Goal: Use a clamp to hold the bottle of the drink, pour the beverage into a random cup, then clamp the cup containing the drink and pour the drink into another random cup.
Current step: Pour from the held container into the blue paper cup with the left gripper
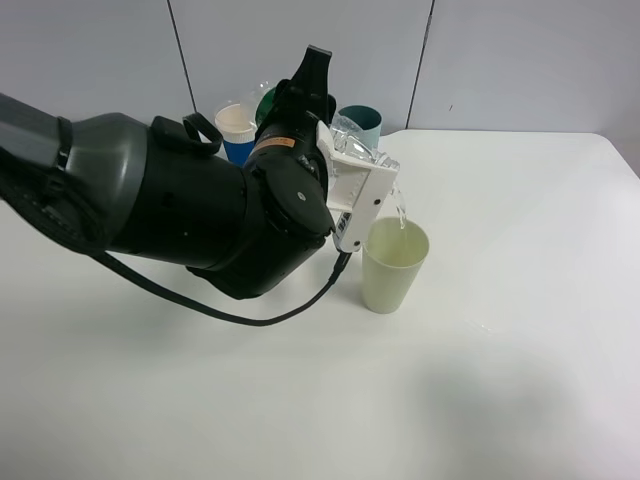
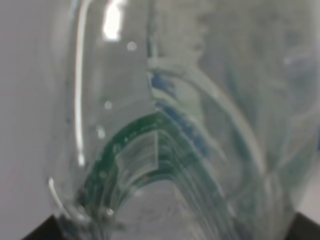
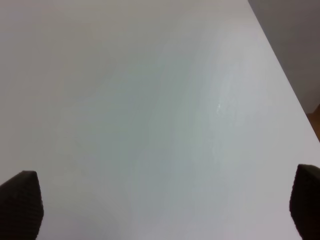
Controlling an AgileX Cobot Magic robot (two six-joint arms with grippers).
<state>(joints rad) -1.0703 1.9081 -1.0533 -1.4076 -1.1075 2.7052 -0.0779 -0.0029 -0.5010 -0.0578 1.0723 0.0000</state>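
Pouring is under way in the exterior high view: the left arm (image 1: 200, 200) reaches in from 9 o'clock, and the left jaws, behind a white bracket (image 1: 358, 195), are closed on the clear bottle (image 1: 358, 148). The bottle's long axis is tipped over with its mouth pointing down toward 4 o'clock, just above the far rim of the pale yellow-green tumbler (image 1: 394, 265). A thin stream of the beverage (image 1: 401, 208) falls from the mouth into that tumbler. The teal tumbler (image 1: 366, 120) stands at 11 o'clock from the yellow-green one, behind the bottle, and a blue-banded paper cup (image 1: 236, 128) stands farther off at 10 o'clock. From 2 to 6 o'clock of the yellow-green tumbler the bench (image 1: 520, 350) lies open, with its edge well away, so there looks to be room to right the bottle and set it down. No right arm shows here, so the left arm is the nearer one to both tumblers

The left wrist view is filled by the bottle wall, with its green label band (image 2: 125, 150) curving across. The grip itself is hidden

In the right wrist view, only bare bench shows between two dark pads (image 3: 20, 200). The right jaws stand wide apart and hold nothing
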